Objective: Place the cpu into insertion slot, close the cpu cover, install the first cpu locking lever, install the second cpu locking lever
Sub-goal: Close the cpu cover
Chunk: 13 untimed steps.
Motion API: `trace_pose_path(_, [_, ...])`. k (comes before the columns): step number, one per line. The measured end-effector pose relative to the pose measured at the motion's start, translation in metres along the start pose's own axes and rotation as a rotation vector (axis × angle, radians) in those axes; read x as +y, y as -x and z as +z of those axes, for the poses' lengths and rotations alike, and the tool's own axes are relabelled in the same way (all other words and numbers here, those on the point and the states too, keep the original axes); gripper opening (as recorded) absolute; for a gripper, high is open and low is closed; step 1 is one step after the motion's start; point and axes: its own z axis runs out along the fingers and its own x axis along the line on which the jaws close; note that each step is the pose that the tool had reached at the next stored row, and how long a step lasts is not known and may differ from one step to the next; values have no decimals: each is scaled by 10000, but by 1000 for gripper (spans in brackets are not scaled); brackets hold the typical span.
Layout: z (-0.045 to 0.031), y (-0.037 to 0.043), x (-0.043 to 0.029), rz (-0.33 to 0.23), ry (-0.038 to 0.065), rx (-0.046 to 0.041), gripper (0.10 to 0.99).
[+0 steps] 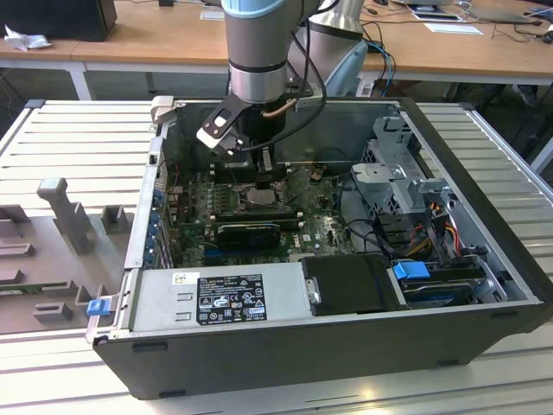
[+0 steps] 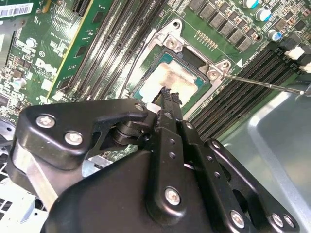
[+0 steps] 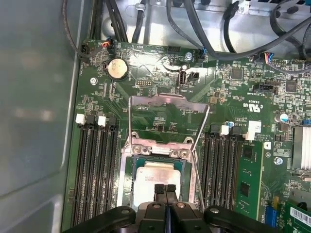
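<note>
The cpu (image 3: 154, 180) (image 2: 171, 77), a silvery square chip, lies flat inside the black-rimmed insertion slot (image 3: 127, 179) on the green motherboard (image 3: 233, 104). The cpu cover (image 3: 167, 99) stands swung open beyond the socket, and the board shows through its open centre. A thin wire locking lever (image 3: 200, 132) (image 2: 262, 83) sticks up beside the socket. My gripper (image 3: 165, 189) (image 2: 167, 96) is shut with its fingertips pressed together, hanging just over the cpu's edge with nothing between them. In the exterior view the gripper (image 1: 263, 180) hangs over the socket (image 1: 257, 199) inside the open computer case.
Long black memory slots (image 3: 95, 165) (image 3: 221, 167) flank the socket. Black cables (image 3: 194, 29) run beside the drive cage. A coin battery (image 3: 117, 69) sits beyond the cover. The power supply (image 1: 220, 298), a drive cage (image 1: 406, 181) and the case wall (image 3: 34, 121) hem in the board.
</note>
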Motion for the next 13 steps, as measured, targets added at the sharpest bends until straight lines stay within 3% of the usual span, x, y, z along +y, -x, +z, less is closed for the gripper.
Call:
trace_pose_path(5, [-75, 0, 7, 1, 1, 1, 106])
trace_pose_path(7, [-66, 11, 120, 22, -25, 2, 106])
trace_pose_path(13, [-202, 15, 162, 54, -40, 0, 106])
